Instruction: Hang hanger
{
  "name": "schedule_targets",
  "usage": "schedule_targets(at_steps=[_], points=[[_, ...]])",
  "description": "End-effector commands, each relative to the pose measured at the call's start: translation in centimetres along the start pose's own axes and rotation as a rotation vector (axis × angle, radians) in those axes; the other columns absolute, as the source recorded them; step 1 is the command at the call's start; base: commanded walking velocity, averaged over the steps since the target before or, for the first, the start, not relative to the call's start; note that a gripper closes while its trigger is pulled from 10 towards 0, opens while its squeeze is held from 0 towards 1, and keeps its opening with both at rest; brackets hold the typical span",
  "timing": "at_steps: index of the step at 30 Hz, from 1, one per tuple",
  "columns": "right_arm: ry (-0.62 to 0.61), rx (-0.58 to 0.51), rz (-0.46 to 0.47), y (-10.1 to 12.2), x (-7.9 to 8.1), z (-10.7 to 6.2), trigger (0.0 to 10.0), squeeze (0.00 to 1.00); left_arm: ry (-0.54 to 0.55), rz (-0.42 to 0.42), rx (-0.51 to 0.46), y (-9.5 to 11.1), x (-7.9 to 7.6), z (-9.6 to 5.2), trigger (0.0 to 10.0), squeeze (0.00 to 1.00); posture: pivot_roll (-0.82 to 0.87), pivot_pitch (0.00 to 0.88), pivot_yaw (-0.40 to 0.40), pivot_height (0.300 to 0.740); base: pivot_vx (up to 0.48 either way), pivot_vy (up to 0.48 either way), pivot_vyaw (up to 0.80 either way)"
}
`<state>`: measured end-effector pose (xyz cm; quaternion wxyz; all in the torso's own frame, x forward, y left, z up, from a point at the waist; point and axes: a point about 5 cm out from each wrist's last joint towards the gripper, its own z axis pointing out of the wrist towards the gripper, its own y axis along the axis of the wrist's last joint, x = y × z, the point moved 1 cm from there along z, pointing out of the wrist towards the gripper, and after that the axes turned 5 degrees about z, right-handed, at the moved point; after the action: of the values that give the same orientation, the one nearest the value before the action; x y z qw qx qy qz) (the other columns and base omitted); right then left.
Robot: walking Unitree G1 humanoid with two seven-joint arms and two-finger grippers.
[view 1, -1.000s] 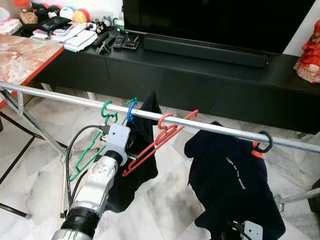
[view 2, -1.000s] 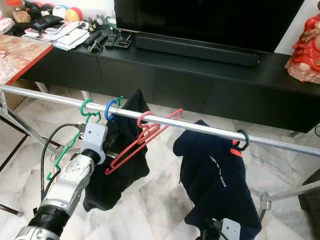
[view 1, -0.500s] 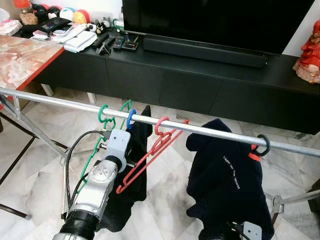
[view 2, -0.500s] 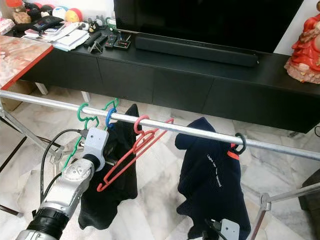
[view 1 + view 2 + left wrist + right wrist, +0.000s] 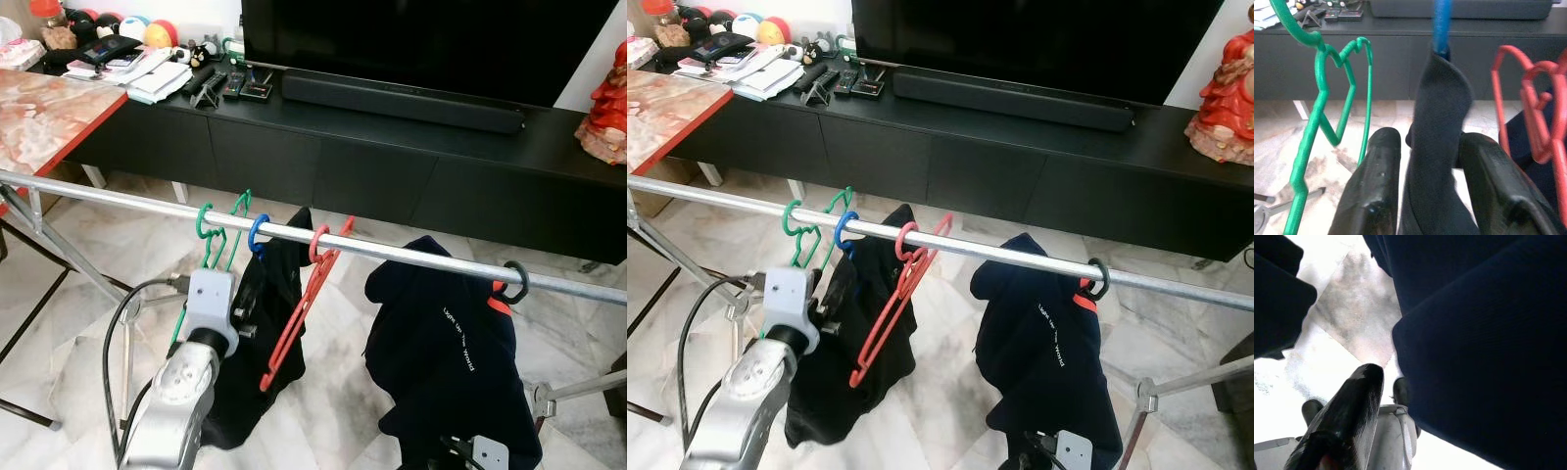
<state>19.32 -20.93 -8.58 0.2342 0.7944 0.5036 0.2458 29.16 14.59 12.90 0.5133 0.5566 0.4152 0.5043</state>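
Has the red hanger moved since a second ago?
Yes. The red hanger has swung from slanting along the rail to hanging nearly straight down from it, hook in place.

Left hand (image 5: 1425, 196) at black garment on blue hanger

Both eye views look forward and down from the head, sharing the rail (image 5: 392, 252) and its hangers. The left wrist view sits close to the dark cloth on the blue hanger. The right wrist view faces down, pressed near dark cloth (image 5: 1484, 333).
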Motion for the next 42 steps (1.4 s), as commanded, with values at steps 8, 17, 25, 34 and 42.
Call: schedule_targets(at_steps=[8,17,25,34,42], points=[[-0.016,0.020,0.000,-0.6,-0.6,-0.2,10.0,0.00,0.064,-0.002,-0.039,1.2,1.3,-2.5,10.0,0.13,0.01,0.194,-0.073,0.740,0.000,0.000,0.00],[0.017,-0.114,-0.017,1.8,0.1,0.0,10.0,0.00,0.127,0.001,-0.030,0.8,2.2,-2.3,10.0,0.00,0.00,0.197,-0.059,0.740,0.000,0.000,0.00],[0.222,-0.376,-0.068,5.7,2.5,-0.6,10.0,0.00,0.646,0.022,0.030,-1.5,9.8,-5.3,10.0,0.00,-0.03,0.203,-0.058,0.740,0.000,0.000,0.00],[0.348,-0.633,-0.138,8.8,5.1,-3.6,10.0,0.00,0.678,0.013,0.320,-8.7,11.9,-8.1,10.0,0.00,-0.04,0.198,-0.058,0.740,0.000,0.000,0.00],[0.275,-0.385,-0.285,4.0,2.2,-4.4,10.0,0.00,0.609,0.057,0.358,-10.2,11.5,-8.2,10.0,0.00,-0.06,0.196,-0.064,0.740,0.000,0.000,0.00]])
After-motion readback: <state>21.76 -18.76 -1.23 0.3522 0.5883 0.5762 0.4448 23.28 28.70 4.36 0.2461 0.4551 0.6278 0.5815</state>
